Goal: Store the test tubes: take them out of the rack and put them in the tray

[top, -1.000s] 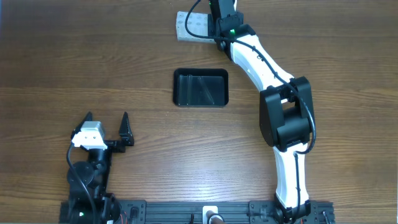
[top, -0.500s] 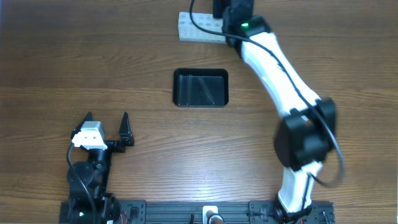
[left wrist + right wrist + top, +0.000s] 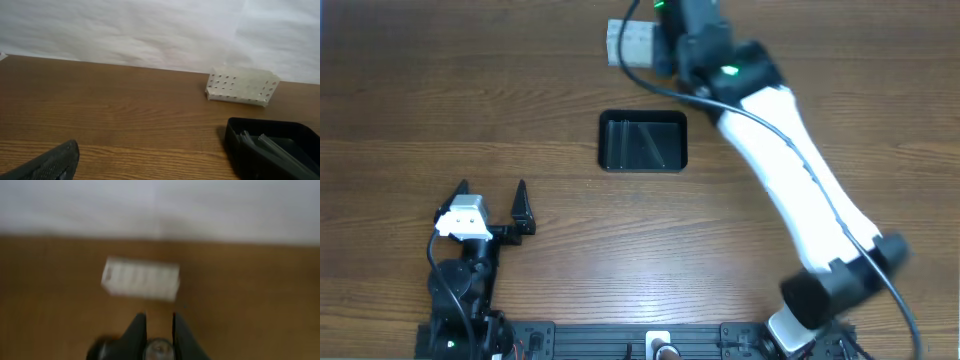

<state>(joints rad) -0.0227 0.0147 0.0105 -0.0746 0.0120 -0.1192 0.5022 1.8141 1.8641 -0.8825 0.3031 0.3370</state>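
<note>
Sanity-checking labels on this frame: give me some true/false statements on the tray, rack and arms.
1. The tray holds clear tubes. True.
2. The left gripper is shut on a tube. False: it is open and empty, well away from the tray.
3. The rack lies beyond the tray, seen from the arm bases. True.
4. The rack stands inside the tray. False: it rests on the table, apart from the tray.
5. The right arm is folded near its base. False: it stretches out to the rack.
</note>
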